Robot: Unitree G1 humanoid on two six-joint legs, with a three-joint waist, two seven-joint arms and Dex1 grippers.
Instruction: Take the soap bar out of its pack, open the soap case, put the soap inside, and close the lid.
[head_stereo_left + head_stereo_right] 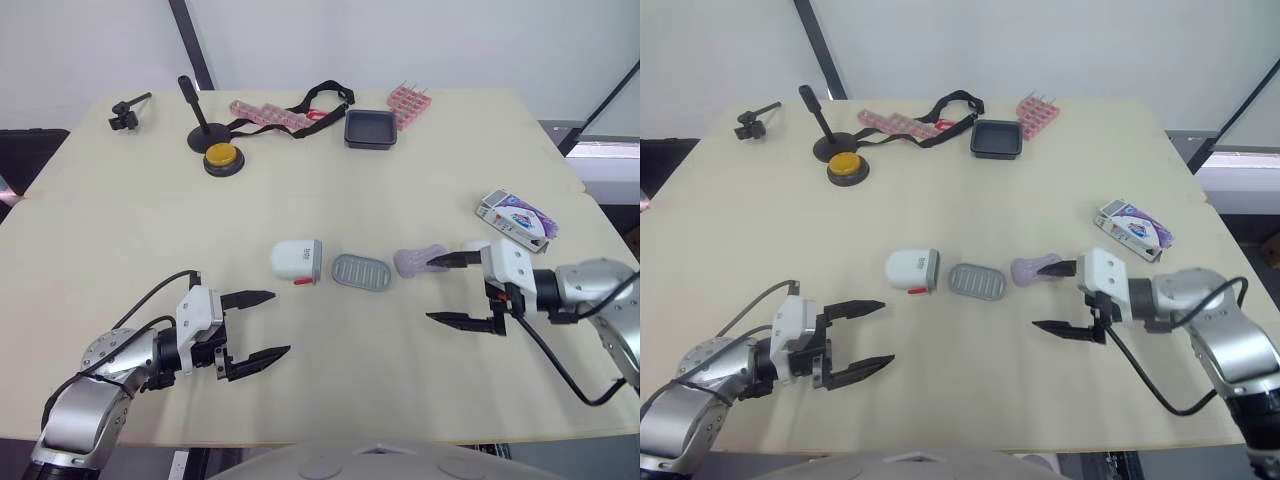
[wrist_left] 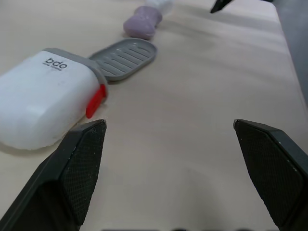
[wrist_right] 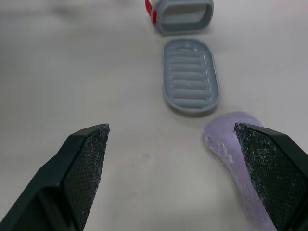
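Soap bar (image 1: 414, 262) just beside one of the right fingers (image 1: 456, 260)

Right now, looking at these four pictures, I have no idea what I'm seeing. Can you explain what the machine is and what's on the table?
This is a humanoid robot with two arms, each ending in a gripper of two black fingers. The two wide pictures come from cameras on its head, looking down over a table. The two close-ups come from cameras on its wrists, looking along the fingers. The left gripper and right gripper are both open and hold nothing. Between them lie a white soap case on its side, its grey ridged lid flat beside it, and a purple soap bar close to one finger of the right gripper. The soap pack lies further right. Towards the far edge sit a yellow button and a black tray.
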